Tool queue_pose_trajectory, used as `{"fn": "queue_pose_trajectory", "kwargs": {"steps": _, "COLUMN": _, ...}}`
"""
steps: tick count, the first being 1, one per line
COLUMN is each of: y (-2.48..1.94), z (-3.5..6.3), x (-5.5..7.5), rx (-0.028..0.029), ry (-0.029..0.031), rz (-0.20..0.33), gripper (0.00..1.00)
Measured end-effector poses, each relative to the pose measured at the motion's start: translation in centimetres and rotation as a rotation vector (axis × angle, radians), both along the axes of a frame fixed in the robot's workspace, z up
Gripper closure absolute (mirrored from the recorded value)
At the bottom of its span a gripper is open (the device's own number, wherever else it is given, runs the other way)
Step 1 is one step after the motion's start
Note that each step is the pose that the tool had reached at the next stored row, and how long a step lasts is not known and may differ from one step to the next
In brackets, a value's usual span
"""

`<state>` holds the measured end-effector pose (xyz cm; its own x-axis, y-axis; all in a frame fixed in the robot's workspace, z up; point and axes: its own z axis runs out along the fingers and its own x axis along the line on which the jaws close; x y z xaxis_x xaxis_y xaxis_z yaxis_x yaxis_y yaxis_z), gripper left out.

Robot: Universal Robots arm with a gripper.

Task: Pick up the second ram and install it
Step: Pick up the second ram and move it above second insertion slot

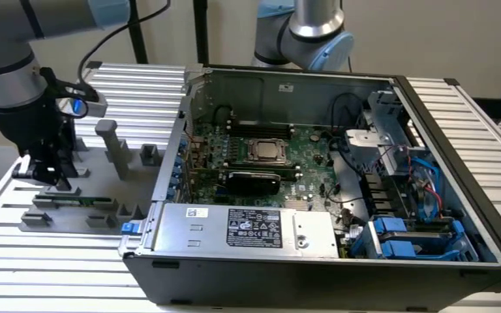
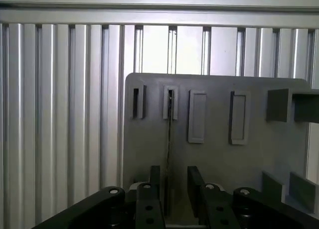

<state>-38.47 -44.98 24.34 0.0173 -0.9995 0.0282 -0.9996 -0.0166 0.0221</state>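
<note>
Wrist view, gripper [image 2: 172,173] fingers spread, second ram [image 2: 169,134] edge-on between them, touching neither, standing in grey holder block [image 2: 214,154].

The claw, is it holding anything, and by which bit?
Nothing yet. The claw is open, one finger each side of the second ram, which sits on edge in its grey holder.

Matt grey plastic holder [image 2: 214,159], ribbed aluminium table [image 2: 60,114], matt black jaws.

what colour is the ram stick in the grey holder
The ram stick is green, best seen in the exterior view.
</note>
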Motion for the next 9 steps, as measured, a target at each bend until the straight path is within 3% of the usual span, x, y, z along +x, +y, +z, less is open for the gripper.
{"fn": "queue_pose_trajectory", "kwargs": {"steps": 9, "y": 0.0, "z": -1.65, "x": 0.0, "rx": 0.0001, "ry": -0.0001, "rz": 0.0, "gripper": 0.0}}
